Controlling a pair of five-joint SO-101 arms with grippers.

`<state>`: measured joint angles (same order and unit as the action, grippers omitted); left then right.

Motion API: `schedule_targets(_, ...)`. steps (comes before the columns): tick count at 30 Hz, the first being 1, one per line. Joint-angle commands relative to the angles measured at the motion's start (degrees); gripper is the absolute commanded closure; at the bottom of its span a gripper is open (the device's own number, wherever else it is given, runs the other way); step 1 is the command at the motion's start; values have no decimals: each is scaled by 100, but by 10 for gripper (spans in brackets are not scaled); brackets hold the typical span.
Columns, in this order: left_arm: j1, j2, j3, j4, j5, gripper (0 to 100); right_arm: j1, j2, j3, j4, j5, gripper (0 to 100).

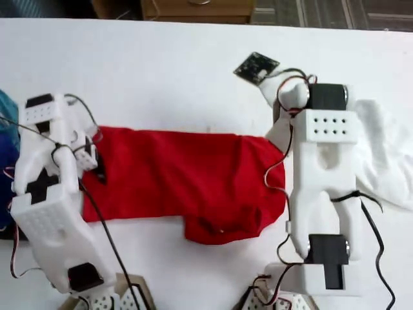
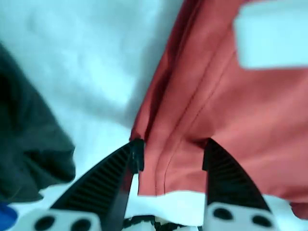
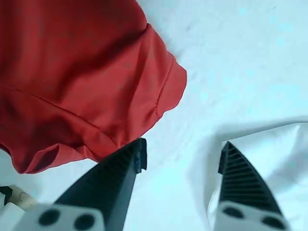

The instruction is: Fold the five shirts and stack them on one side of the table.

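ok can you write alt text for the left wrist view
The left gripper, open, straddles the hem of a red shirt lying on a white table. A dark cloth sits close by, apart from the shirt.

A white table (image 1: pixel 161 71) spans nearly the whole of the high view, its surface pale and faintly creased where the wrist views look down on it at close range. Beyond its far edge stands a wooden cabinet (image 1: pixel 197 9) with a warm light-brown finish. To the right of the cabinet lies a grey floor (image 1: pixel 322 11), laid in tiles with darker joints. Even light falls across the tabletop, leaving only soft shadows.
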<state>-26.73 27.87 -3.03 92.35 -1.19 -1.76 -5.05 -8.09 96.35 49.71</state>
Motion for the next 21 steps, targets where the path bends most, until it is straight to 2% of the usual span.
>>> schedule_targets(1, 149, -44, 303, -325, -9, 789, 48, -13, -352, 48, 18, 752)
schedule_targets(6, 158, -35, 470, -598, 9, 790, 48, -13, -369, 48, 18, 752)
schedule_targets(8, 158, -35, 470, -598, 246, 793, 48, -13, -369, 48, 18, 752)
schedule_targets(16, 668, -44, 453, -545, 387, 974, 40, -31, -369, 48, 9, 752)
schedule_targets(21, 791, -105, 444, -510, 396, 973, 40, -40, -369, 48, 9, 752)
